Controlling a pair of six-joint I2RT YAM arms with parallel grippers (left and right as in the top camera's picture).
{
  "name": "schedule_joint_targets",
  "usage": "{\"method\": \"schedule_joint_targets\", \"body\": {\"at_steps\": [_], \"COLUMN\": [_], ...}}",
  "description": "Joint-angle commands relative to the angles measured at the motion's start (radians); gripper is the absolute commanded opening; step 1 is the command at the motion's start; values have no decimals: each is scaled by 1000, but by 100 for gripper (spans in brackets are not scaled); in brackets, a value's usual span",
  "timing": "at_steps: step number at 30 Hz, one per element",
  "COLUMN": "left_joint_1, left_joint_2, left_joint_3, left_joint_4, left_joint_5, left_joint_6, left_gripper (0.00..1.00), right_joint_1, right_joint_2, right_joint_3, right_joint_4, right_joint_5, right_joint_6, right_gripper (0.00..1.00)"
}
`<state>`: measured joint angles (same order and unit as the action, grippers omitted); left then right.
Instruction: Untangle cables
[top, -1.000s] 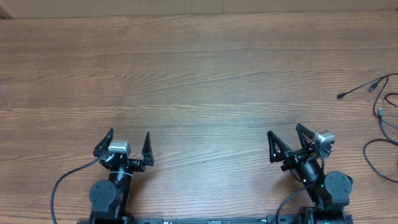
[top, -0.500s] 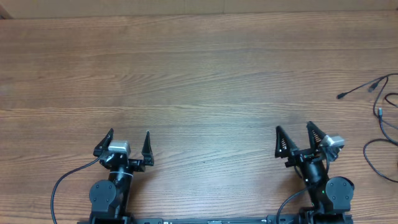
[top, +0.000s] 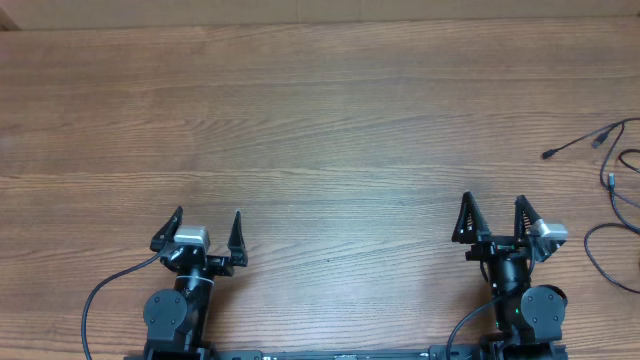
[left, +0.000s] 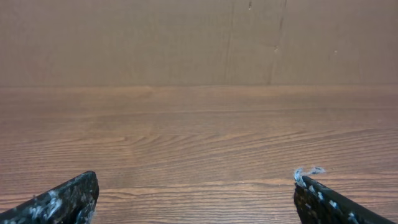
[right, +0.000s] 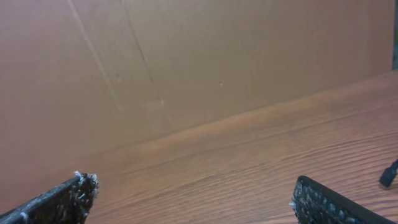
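The cables (top: 612, 190) are thin black cords spread as loose strands at the table's far right edge in the overhead view; one plug end (top: 549, 154) points left. One plug tip (right: 388, 175) shows at the right edge of the right wrist view. My right gripper (top: 494, 206) is open and empty near the front edge, left of the cables and apart from them. My left gripper (top: 208, 221) is open and empty at the front left, far from the cables. No cable shows in the left wrist view.
A brown cardboard wall (left: 199, 37) stands along the table's far edge. Thick black arm cables (top: 95, 300) loop beside the arm bases at the front edge. The wooden table (top: 320, 130) stretches wide between the grippers and the wall.
My right gripper has swung to the right, toward the cables, and now points straight up the table. The left arm and the cables have not moved.
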<state>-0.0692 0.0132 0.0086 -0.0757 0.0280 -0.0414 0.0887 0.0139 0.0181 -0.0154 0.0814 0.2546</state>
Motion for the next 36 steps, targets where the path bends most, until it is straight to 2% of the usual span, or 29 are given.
{"method": "schedule_joint_targets", "body": {"at_steps": [1,7,11,14,36], "left_joint_1": [10,10,10,10,10], "left_joint_2": [-9,-9,-9,-9,-9], "left_joint_3": [-4,-4,-4,-4,-4], "left_joint_4": [-2,-2,-2,-2,-2], "left_joint_5": [-3,-3,-3,-3,-3], "left_joint_6": [8,8,9,8,8], "left_gripper": [99,99,100,99,100], "right_joint_1": [8,10,12,17,22], "right_joint_2": [-12,-12,-12,-11,-11], "right_joint_3": [-10,-10,-10,-10,-10], "right_joint_4": [7,57,-21,-63,-59], "right_joint_5": [-26,-224,-232,-209,-207], "right_joint_6": [-104,-405,-486,-446,-445], "right_gripper": [100,100,100,100,100]}}
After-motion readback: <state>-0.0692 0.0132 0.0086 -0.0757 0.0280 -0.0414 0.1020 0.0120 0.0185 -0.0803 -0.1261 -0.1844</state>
